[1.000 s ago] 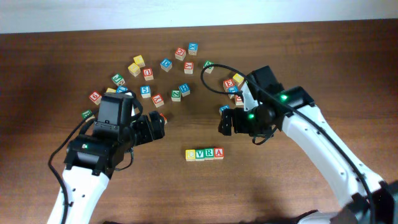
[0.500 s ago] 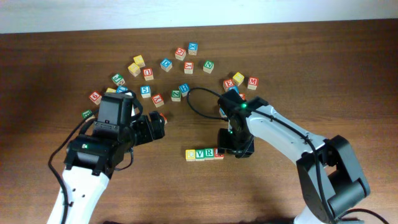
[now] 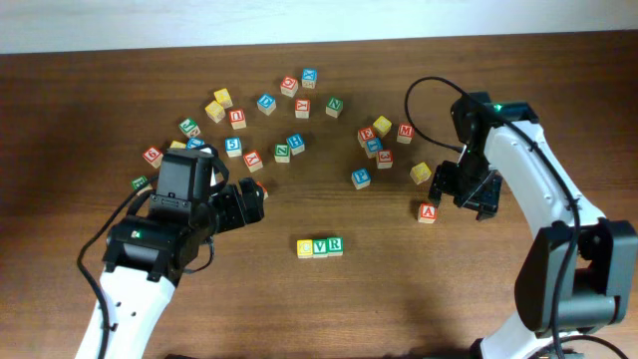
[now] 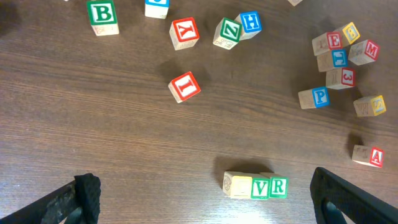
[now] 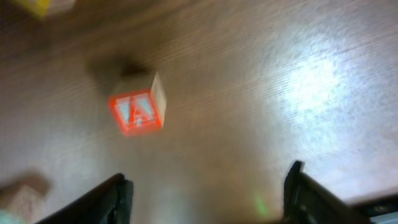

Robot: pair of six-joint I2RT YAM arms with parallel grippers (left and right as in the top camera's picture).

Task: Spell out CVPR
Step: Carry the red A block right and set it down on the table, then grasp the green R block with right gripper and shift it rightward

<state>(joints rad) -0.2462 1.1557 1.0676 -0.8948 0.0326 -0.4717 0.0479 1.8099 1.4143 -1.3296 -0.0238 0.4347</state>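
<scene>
Three cubes stand in a row at centre front: yellow C (image 3: pixel 306 247) (image 4: pixel 239 185), green V (image 3: pixel 320 246) (image 4: pixel 260 186) and green R (image 3: pixel 334 244) (image 4: pixel 278 186). The blue P cube (image 3: pixel 361 178) (image 4: pixel 319 96) sits apart, up and to the right of the row. A red A cube (image 3: pixel 427 211) (image 5: pixel 138 111) lies alone on the table further right. My right gripper (image 3: pixel 457 191) (image 5: pixel 208 199) hovers just right of the A cube, open and empty. My left gripper (image 3: pixel 249 199) (image 4: pixel 205 199) is wide open and empty, left of the row.
Several loose letter cubes are scattered along the back of the table, among them a cluster (image 3: pixel 379 140) near the P cube and a yellow cube (image 3: pixel 420 172) above the A. The right arm's black cable (image 3: pixel 424 95) loops over the table.
The right gripper took the red A cube off the right end of the row, carried it right and let it go. The row is now C, V, R. The left arm has not moved.
</scene>
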